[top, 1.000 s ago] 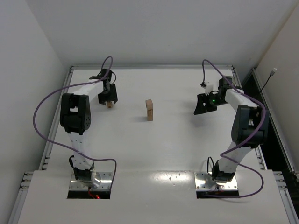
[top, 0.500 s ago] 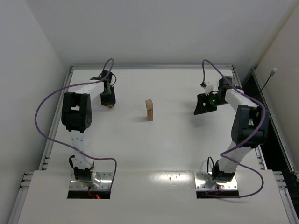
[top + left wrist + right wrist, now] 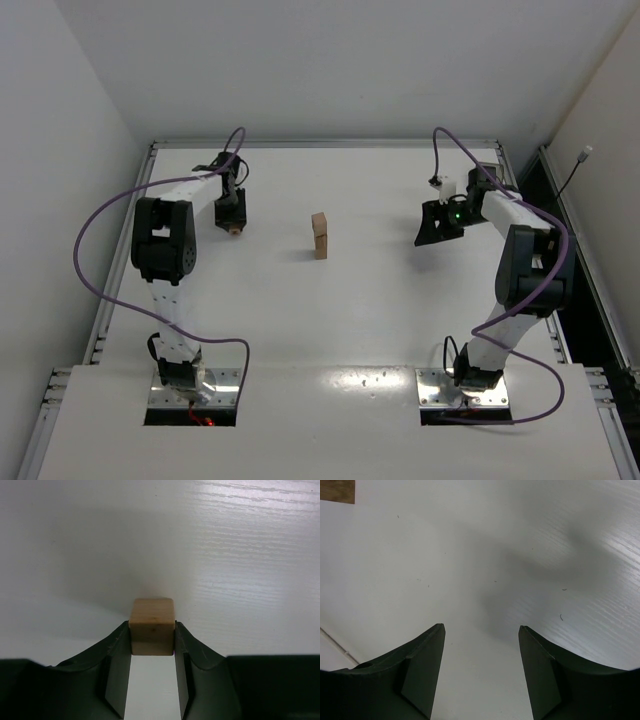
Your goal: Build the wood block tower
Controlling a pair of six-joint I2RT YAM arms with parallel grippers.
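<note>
The tower is a short column of tan wood blocks standing at the table's centre. At the far left, my left gripper is shut on one small wood block, which its two black fingertips pinch from both sides; the block peeps out below the fingers. My right gripper hovers over bare table right of the tower, jaws open with nothing between them. A tan block's corner shows at the right wrist view's top left edge.
The white table has a raised metal rim along the far edge and rails at both sides. Purple cables loop off both arms. White walls close in at left and back.
The left gripper's jaws have closed onto the wood block at the far left. The right arm and the tower have not moved.
</note>
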